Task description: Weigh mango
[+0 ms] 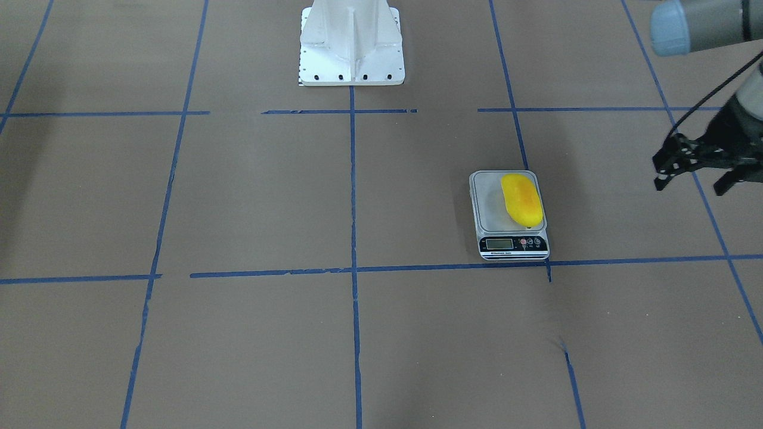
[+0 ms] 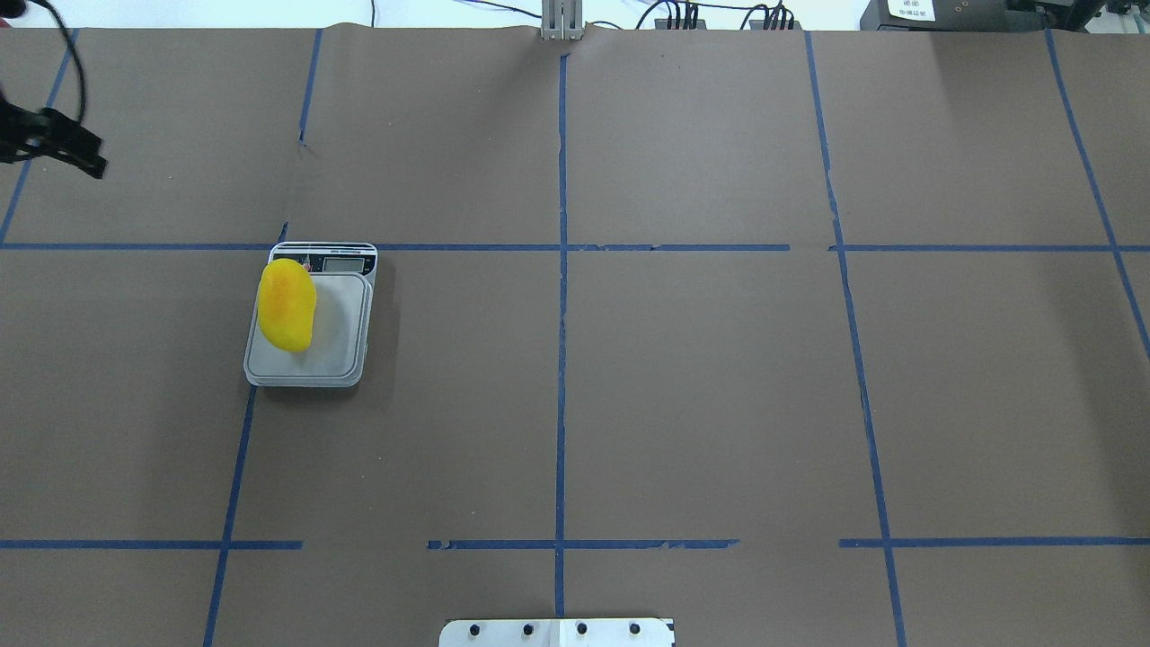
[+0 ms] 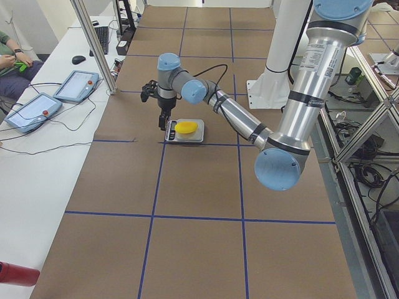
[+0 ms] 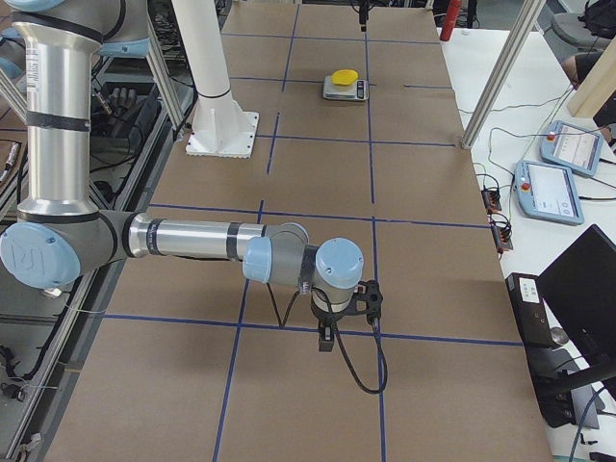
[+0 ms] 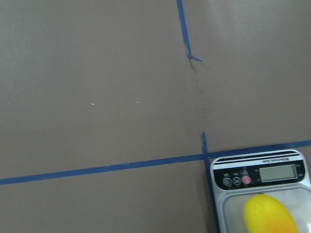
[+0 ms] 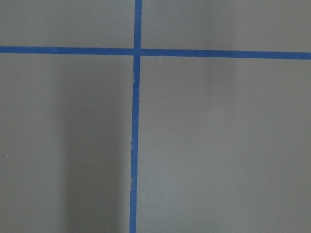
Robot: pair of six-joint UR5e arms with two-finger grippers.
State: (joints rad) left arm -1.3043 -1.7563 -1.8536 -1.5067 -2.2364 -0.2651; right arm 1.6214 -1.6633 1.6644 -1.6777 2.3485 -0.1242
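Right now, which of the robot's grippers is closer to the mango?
Left. The left gripper hangs open off to one side of the scale where the mango lies, touching neither. The right gripper is far off, over the table near its opposite end.

Open table (image 1: 608, 196) lies between the spread fingers (image 1: 660, 179) of the left gripper (image 1: 691, 182) and the scale (image 1: 493, 215); the mango (image 1: 522, 201) occupies the platform's finger-side half, the farther half being free.

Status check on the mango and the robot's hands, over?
Left hand open, empty, clear of scale. Right hand far off, open, empty. Mango lying on scale platform. No obstacle seen.
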